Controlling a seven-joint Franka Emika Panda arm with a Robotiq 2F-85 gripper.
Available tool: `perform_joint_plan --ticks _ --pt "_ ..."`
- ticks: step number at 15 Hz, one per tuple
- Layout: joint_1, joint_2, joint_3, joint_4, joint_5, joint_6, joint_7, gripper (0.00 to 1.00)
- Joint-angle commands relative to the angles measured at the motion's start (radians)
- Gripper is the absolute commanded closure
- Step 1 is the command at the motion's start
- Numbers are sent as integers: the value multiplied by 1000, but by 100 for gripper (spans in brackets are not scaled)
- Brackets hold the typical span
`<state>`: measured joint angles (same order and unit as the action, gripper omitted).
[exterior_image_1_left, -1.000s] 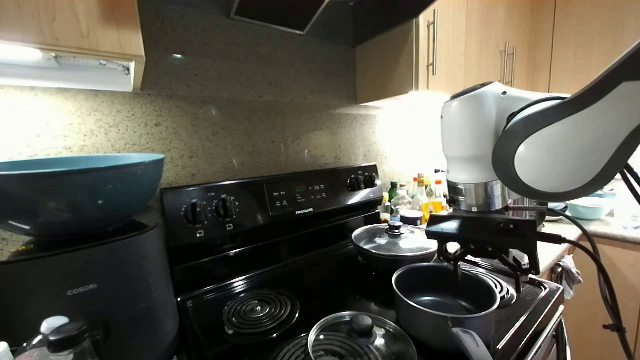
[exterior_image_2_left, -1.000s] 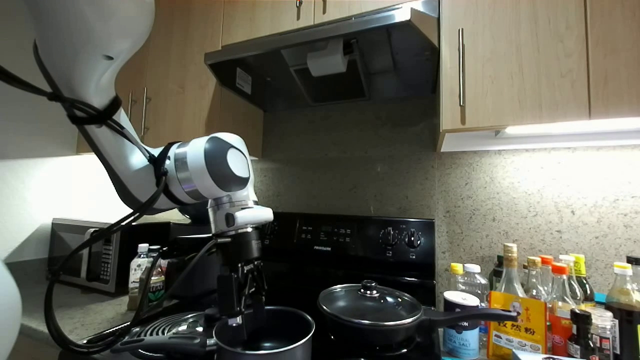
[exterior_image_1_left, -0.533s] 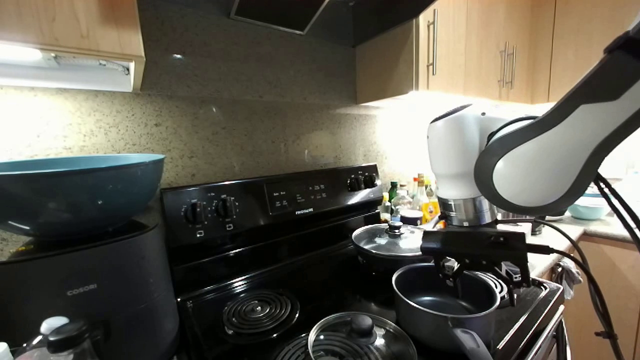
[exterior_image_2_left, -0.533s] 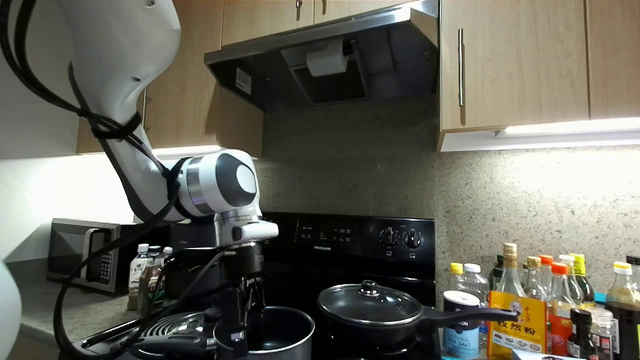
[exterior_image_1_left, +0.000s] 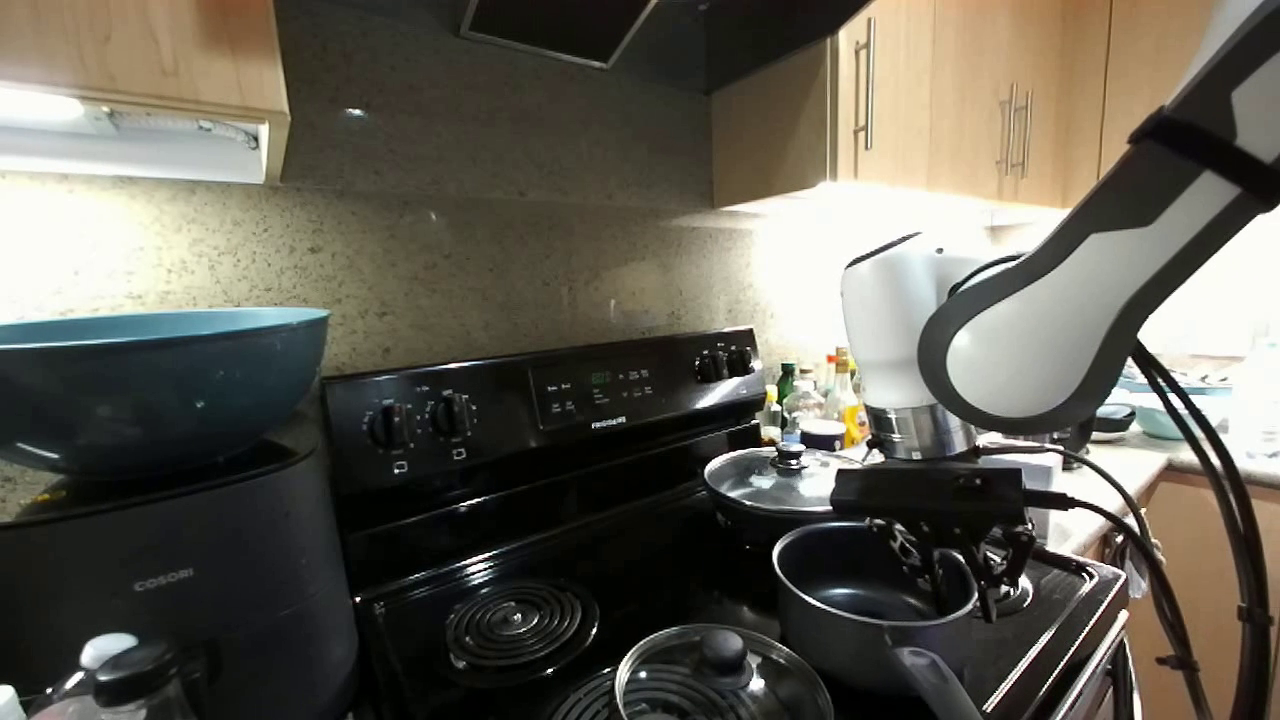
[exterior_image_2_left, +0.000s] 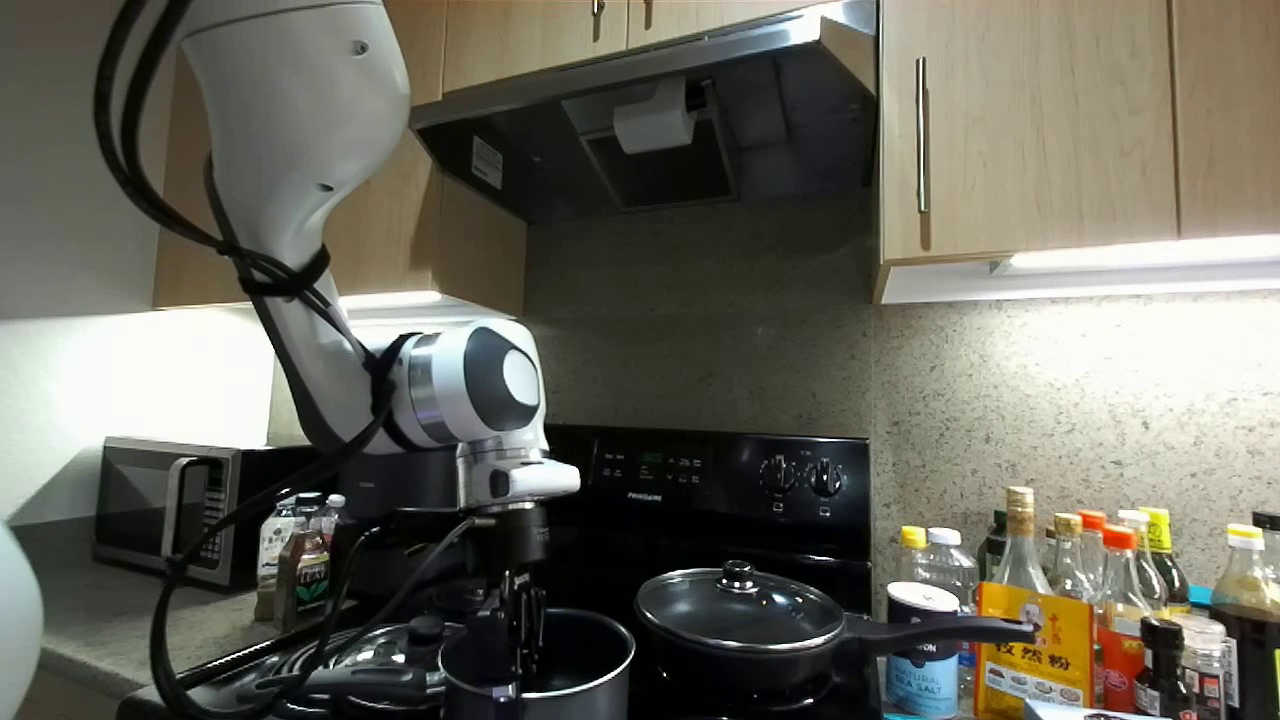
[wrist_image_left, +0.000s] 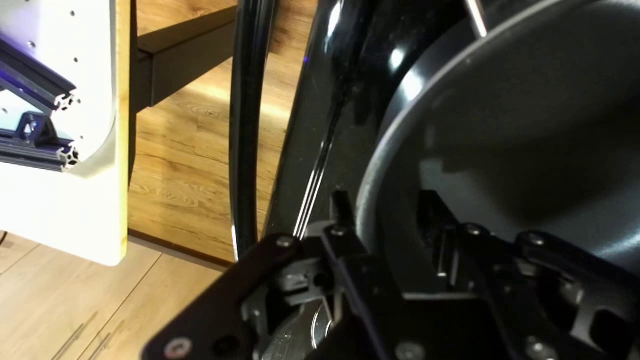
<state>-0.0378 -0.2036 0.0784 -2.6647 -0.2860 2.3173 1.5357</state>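
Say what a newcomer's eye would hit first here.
The big white arm, bent down over the stove, its open hand astride the wall of a dark pot. In an exterior view, a wide teal bowl perches on the COSORI appliance at the left edge. Colourful bottles crowd the lower right of an exterior view.

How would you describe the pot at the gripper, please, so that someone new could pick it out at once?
Find the black stove, then the gripper pointing down over it. The parted jaws straddle the rim of a deep, dark-grey pot. Unlike the lidded frying pan nearby, this pot stands uncovered, its inside in view.
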Motion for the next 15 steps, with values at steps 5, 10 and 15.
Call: perform_joint_plan --ticks 5,10,15 --pt "-53 -103 -36 -49 14 -31 98 97" --pt "-95 -206 -46 -96 30 -25 144 98" --pt "-146 -219 -59 -131 19 -3 130 98"
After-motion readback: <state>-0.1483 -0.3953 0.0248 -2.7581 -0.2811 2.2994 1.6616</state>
